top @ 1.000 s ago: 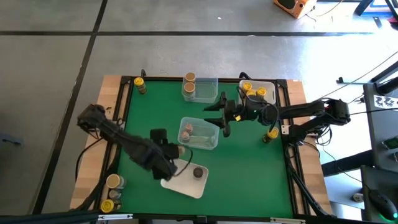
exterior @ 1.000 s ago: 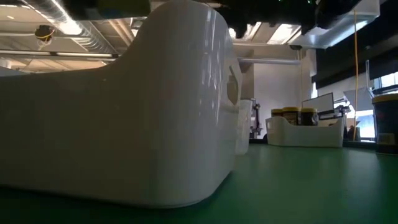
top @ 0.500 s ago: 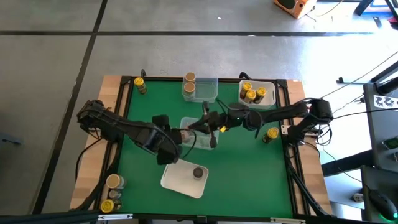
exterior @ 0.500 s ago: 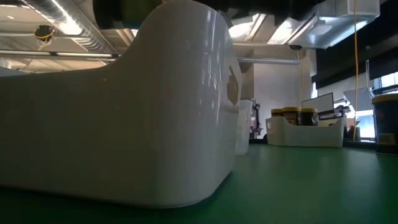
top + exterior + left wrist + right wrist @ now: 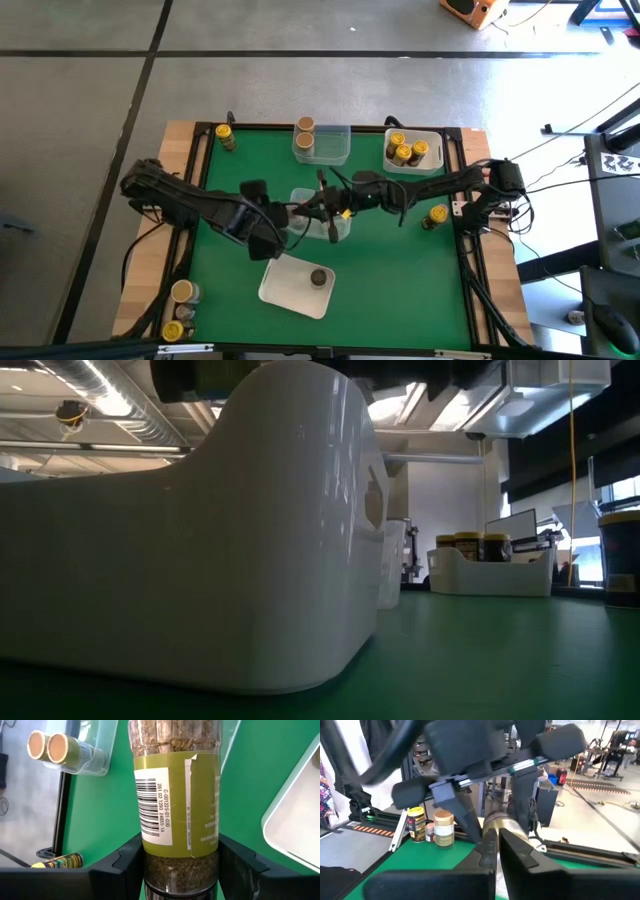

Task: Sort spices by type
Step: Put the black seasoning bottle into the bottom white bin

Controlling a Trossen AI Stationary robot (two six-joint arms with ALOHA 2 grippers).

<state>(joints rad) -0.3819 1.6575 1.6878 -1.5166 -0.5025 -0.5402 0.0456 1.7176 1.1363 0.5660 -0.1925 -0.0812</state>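
My left gripper [image 5: 288, 213] is shut on a spice jar [image 5: 177, 795] with an olive-green barcode label and dried herbs inside, above the clear centre tray [image 5: 325, 228]. My right gripper [image 5: 497, 847] reaches in from the table's right, shut. Its tips stand right at the tan end [image 5: 497, 822] of that jar. A dark-topped jar [image 5: 319, 277] stands in the near white tray [image 5: 285, 288]. Yellow-topped jars [image 5: 403, 151] stand in the far right tray [image 5: 436, 150], and a tan-topped jar [image 5: 304, 126] in the far clear tray [image 5: 330, 145]. My left gripper pinches the jar's round wall [image 5: 150, 855] between its two fingers [image 5: 125, 867], at the lower edge of the label near the end closest to the wrist. The fingers slant down from the table's left. The jar is lifted clear, reaching out beyond the fingertips. My right gripper may touch the jar's tan end: I cannot tell.
Loose jars stand at the far left corner [image 5: 226, 136], by the right edge [image 5: 437, 215] and on the green table top near left [image 5: 183, 292]. In the low view the near white tray's wall [image 5: 200, 560] fills most of the picture.
My left gripper has carried the jar from over the near white tray toward the far edge, to above the centre tray. My right gripper has travelled toward the table's left to meet it, and its fingers have shut.
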